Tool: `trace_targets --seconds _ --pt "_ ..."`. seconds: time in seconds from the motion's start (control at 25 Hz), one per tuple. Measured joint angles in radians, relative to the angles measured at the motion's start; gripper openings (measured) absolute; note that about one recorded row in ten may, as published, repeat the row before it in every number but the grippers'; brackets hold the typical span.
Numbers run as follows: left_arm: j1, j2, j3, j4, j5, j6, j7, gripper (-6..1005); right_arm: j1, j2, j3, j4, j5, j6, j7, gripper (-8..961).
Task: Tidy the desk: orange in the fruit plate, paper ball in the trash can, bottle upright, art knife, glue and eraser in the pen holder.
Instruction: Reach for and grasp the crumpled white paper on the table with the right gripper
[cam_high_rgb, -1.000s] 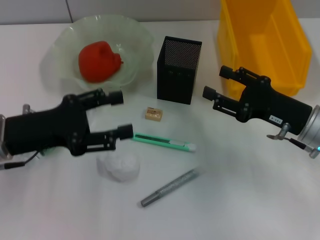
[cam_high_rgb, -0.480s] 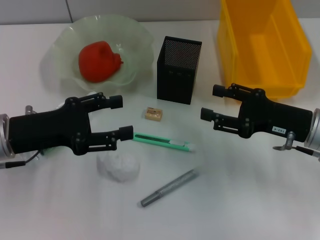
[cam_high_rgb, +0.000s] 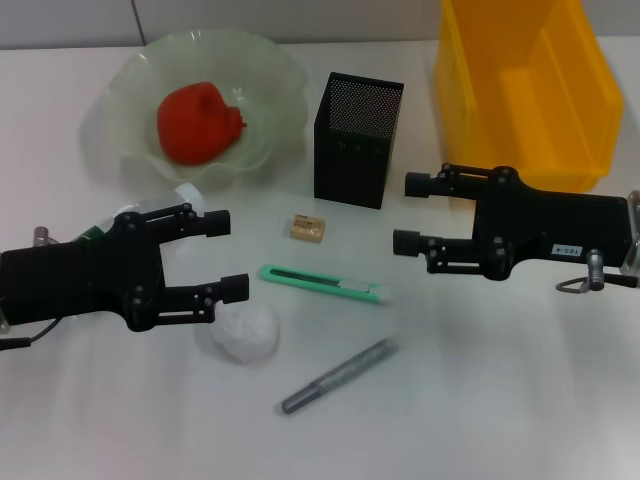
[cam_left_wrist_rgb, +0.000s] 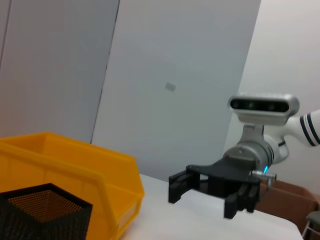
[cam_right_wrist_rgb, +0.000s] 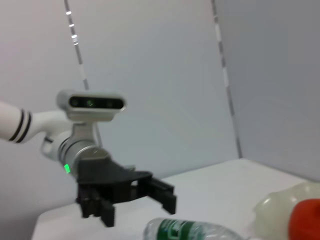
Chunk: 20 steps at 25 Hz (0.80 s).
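1. paper ball (cam_high_rgb: 242, 332) lay on the bench (cam_high_rgb: 480, 400), just beside my left end effector (cam_high_rgb: 226, 254), which gaped wide and held nothing.
2. right end effector (cam_high_rgb: 411, 213) hovered open, empty, near the pen holder (cam_high_rgb: 357, 139).

You have a white desk (cam_high_rgb: 520, 400) beneath, pale grey wall panels (cam_left_wrist_rgb: 165, 75) behind, and a brown cardboard box (cam_left_wrist_rgb: 285, 192) at the far side.

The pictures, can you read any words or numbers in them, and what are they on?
White sticker on the right gripper: dark marks, too blurred to read.
Label on the eraser: too small to read.
Green label on the bottle: print too blurred to read.
No other writing shows.
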Motion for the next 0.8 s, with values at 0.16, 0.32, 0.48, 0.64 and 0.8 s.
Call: trace_targets --seconds 0.16,0.32,0.48,0.64,0.8 --pt "0.007 0.001 -0.004 0.009 0.009 0.000 0.011 820 0.054 -0.005 0.000 -0.021 -0.100 -0.012 0.055 740" --pt "-0.005 -0.004 0.003 0.024 0.054 -0.011 0.010 819 0.061 -0.005 0.005 -0.034 -0.121 -0.008 0.072 739" --pt "-0.021 -0.013 -0.001 0.032 0.114 -0.043 0.001 818 0.043 -0.005 0.010 -0.048 -0.118 -0.013 0.082 739" --pt "-0.032 -0.021 -0.001 0.034 0.156 -0.075 -0.003 816 0.036 -0.004 0.010 -0.055 -0.118 0.002 0.104 739" --pt "-0.049 -0.037 0.005 0.039 0.245 -0.149 0.002 815 0.036 -0.004 0.003 -0.054 -0.152 0.030 0.125 739"
